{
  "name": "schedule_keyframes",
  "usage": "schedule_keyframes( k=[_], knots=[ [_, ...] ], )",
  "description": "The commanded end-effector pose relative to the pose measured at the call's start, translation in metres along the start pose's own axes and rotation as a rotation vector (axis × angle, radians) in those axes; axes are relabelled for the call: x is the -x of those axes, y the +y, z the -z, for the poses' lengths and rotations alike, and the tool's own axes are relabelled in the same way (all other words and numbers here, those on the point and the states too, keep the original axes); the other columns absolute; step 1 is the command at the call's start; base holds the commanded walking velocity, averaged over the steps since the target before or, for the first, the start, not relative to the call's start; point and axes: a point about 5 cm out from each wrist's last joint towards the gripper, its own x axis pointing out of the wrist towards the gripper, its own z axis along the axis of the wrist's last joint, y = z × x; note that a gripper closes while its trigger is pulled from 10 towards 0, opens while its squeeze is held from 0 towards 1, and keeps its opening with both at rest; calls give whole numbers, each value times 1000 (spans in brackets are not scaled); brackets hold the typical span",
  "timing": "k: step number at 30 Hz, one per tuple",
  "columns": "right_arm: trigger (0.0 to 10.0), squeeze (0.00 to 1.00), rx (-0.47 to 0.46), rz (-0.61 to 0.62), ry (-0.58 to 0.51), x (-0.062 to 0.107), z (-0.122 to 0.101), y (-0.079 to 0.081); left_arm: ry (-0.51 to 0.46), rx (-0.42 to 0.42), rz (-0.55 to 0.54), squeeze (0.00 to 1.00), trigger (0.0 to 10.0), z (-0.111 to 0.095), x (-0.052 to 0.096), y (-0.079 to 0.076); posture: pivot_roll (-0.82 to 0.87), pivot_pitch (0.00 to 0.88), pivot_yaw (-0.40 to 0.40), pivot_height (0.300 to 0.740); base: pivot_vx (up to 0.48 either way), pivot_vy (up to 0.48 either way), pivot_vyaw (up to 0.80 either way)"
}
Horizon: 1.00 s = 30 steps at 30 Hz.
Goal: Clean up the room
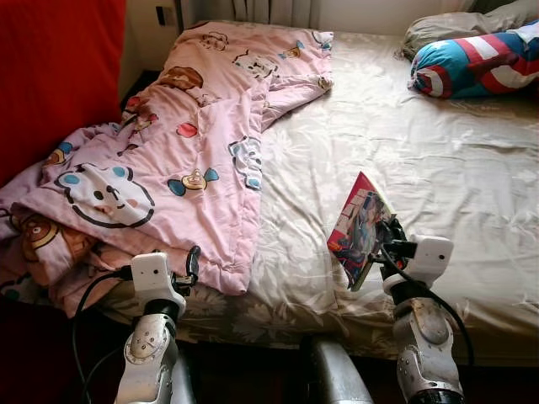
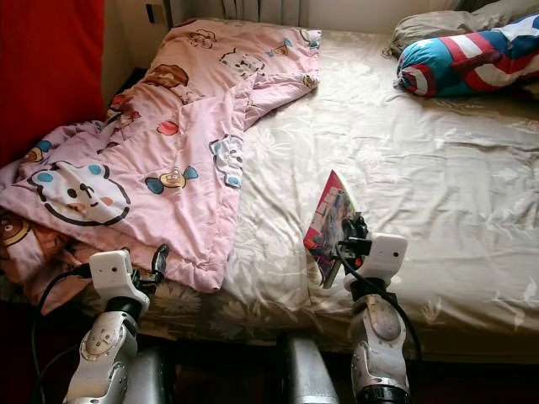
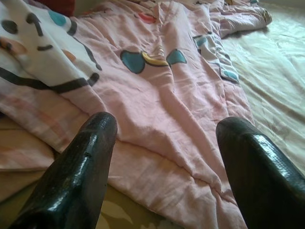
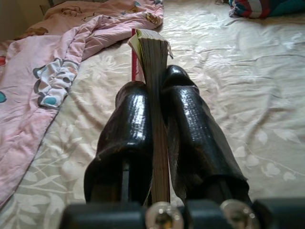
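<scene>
Book [image 1: 360,227]: we find it held upright above the bed [image 1: 438,177], lower centre-right of the head views, its colourful cover facing the left of the frame. Our right gripper [image 4: 156,119] has its two black fingers [image 4: 190,129] pressed against either side of the book, pinching it along the page edge, with the top of the book standing clear beyond the fingertips. Our left gripper [image 3: 162,143] sits at the lower left of the head views, at the near edge of the bed, jaws spread apart with nothing between them; its fingertips are just past the hem of the pink cartoon-print blanket [image 1: 185,160]. The blanket lies rumpled across the left half of the frame. A striped red, white and blue pillow [image 1: 476,63] rests at the upper right. A red panel [image 1: 50,76] occupies the upper left.
</scene>
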Motion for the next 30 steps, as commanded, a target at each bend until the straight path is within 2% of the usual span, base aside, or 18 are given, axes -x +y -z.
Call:
schedule_keyframes(
  k=[1, 9, 17, 23, 30],
  knots=[
    [10000, 0, 24, 5, -48, -3, -13, -3, -11, 3, 5, 0, 10000, -2, 2, -1, -66, 61, -74, 614, 0, 0, 0],
    [10000, 0, 34, 41, -43, -1, -13, -11, -25, 4, 27, 0, 10000, -7, -4, -4, -69, 44, -61, 664, 0, 0, 0],
    [10000, 0, 24, 42, -43, -1, -12, -8, -24, 7, 40, 0, 10000, -8, -4, -6, -69, 33, -54, 704, 0, 0, 0],
    [10000, 0, 14, 34, -43, 0, -10, -7, -23, 6, 30, 0, 10000, -7, -4, -1, -73, 16, -54, 739, 0, 0, 0],
    [10000, 0, 1, 31, -52, 0, -11, -7, -26, 10, 36, 0, 10000, -7, -5, -4, -72, 0, -59, 740, 0, 0, 0]
  ],
)
